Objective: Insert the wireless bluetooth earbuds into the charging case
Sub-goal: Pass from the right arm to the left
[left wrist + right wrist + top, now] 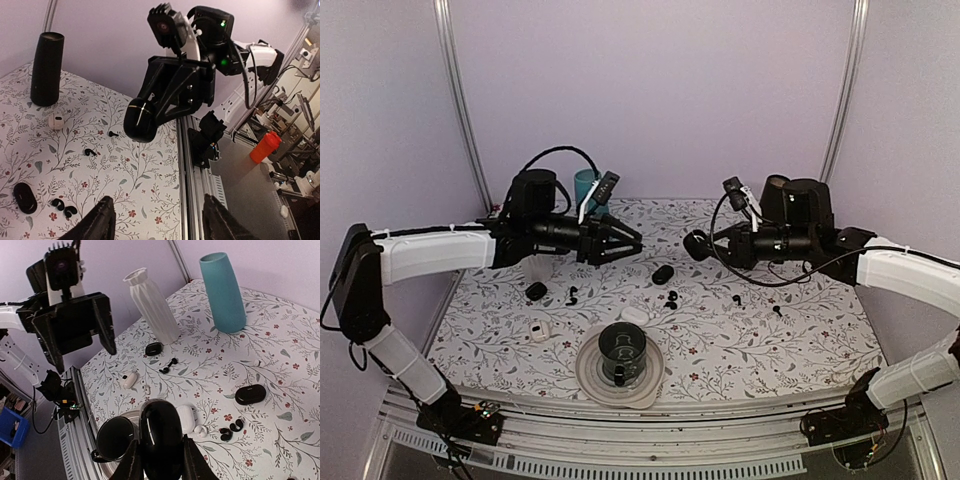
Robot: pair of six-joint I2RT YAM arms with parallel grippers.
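Right gripper (697, 245) is clamped on the black charging case (160, 440), held off the table (800, 340). Left gripper (157, 197) has its jaws spread wide and holds nothing. We see two earbuds (90, 152) loose on the table, left-centre of the left wrist view.
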